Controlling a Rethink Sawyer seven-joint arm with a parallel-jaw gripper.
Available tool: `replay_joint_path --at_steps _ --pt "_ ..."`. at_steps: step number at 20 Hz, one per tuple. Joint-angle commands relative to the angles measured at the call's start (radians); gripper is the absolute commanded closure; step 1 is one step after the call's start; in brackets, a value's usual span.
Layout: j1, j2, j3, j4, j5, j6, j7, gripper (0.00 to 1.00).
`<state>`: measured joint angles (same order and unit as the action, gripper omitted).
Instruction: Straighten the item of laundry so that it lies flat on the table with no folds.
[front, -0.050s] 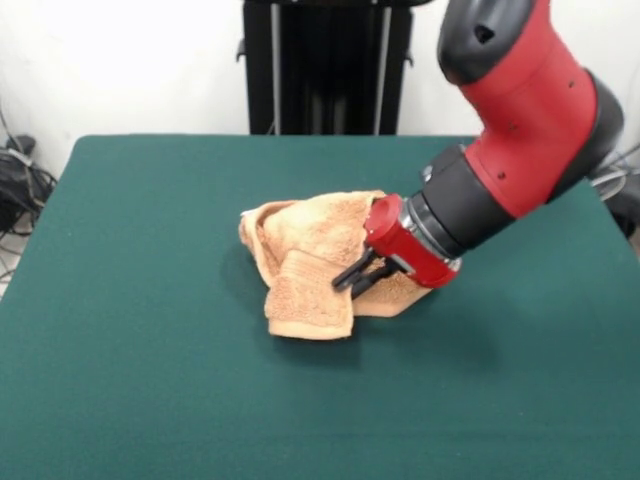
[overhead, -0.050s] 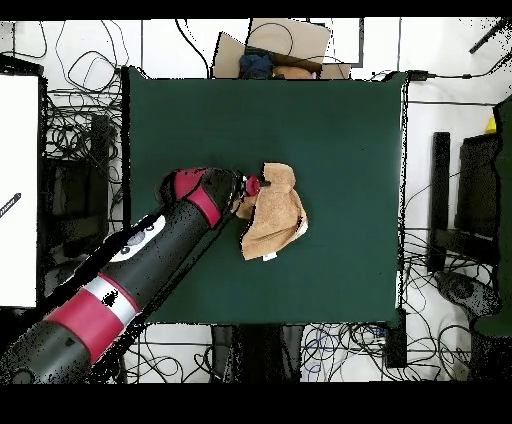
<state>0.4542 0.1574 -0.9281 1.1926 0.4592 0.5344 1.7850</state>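
Orange-tan terry-cloth hand towel (front, -0.050s: 315, 262) bunched and folded near the middle of the green table (front, -0.050s: 150, 380), black-fingered gripper (front, -0.050s: 358, 277) tilted low onto its right side, fingers narrowly spaced, grasp on cloth cannot be told.

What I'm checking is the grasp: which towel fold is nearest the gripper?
The doubled-over flap at the front edge, right beside the gripper; the rumpled bunch lies behind.

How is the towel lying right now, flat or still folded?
Folded. The towel is bunched, one flap doubled over its front, with the gripper at that flap.
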Motion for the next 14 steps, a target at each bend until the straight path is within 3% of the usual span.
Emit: replay_joint_path --at_steps 1,5,14 --pt "-0.005 -0.09 0.252 0.154 0.15 -0.186 0.41 1.0" --pt "-0.024 -0.133 0.298 0.18 0.158 -0.186 0.359 1.0" --pt "0.0 -0.098 0.243 0.086 0.164 0.007 0.381 1.0"
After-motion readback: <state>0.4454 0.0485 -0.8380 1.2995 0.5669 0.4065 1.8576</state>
